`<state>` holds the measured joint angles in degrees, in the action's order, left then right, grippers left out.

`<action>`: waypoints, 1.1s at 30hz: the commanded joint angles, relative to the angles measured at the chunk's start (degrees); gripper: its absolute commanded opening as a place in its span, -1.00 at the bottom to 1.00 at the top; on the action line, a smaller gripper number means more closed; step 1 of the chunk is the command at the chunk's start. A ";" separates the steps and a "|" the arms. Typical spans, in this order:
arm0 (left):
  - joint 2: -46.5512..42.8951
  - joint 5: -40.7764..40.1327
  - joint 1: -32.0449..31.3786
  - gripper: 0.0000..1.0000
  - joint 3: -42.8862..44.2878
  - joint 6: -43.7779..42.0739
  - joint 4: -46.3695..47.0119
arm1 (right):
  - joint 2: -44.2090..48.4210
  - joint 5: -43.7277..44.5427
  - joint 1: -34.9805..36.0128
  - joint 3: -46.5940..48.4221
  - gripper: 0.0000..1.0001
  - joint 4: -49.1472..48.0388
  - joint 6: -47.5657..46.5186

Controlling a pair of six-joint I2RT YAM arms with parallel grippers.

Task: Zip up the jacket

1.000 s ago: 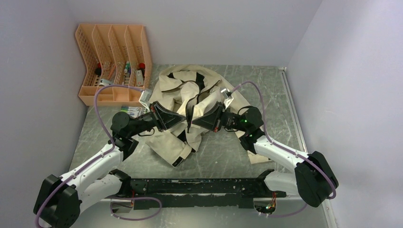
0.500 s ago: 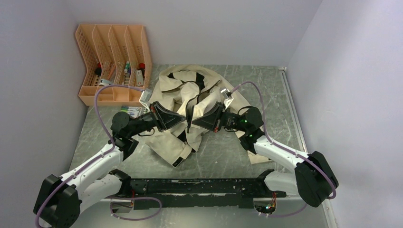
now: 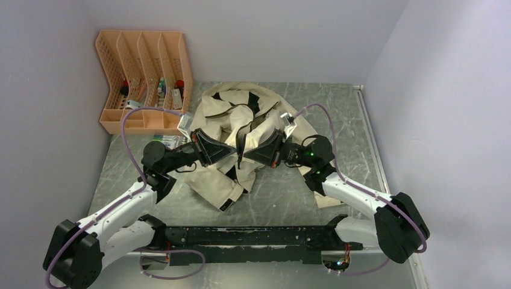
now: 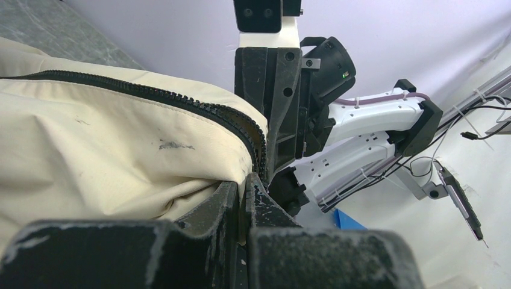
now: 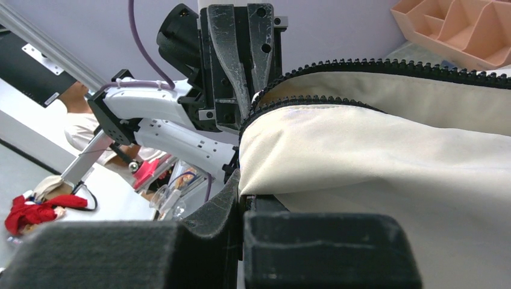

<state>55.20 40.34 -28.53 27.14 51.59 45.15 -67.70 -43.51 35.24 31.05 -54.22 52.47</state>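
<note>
1. The jacket (image 3: 212, 180) is heaped at the middle of the tabletop (image 3: 289, 192).
2. One zipper (image 4: 199, 108) edge is pinched in the closed left gripper (image 3: 231, 156), the other in the closed right gripper (image 3: 244, 160), tips nearly meeting.
3. The zipper is run away from both tips.

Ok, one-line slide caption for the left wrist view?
Left fingers shut on the jacket beside its dark zipper teeth, right fingers facing them just beyond.
</note>
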 commanded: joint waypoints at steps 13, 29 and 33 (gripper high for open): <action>0.12 3.17 0.41 -0.84 0.64 -2.57 0.90 | 2.55 2.13 0.36 1.28 -1.00 2.46 -2.04; -0.06 3.89 0.32 -0.84 1.04 -6.32 -4.33 | 3.10 4.55 0.92 2.36 -1.00 6.18 -4.03; -0.57 4.38 0.32 -0.84 0.59 -6.50 -4.53 | 3.31 5.79 0.92 2.68 -1.00 7.68 -4.62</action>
<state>55.51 42.15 -28.53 27.16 46.61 40.32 -65.69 -39.79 35.88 31.29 -45.84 48.82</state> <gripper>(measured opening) 0.096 0.019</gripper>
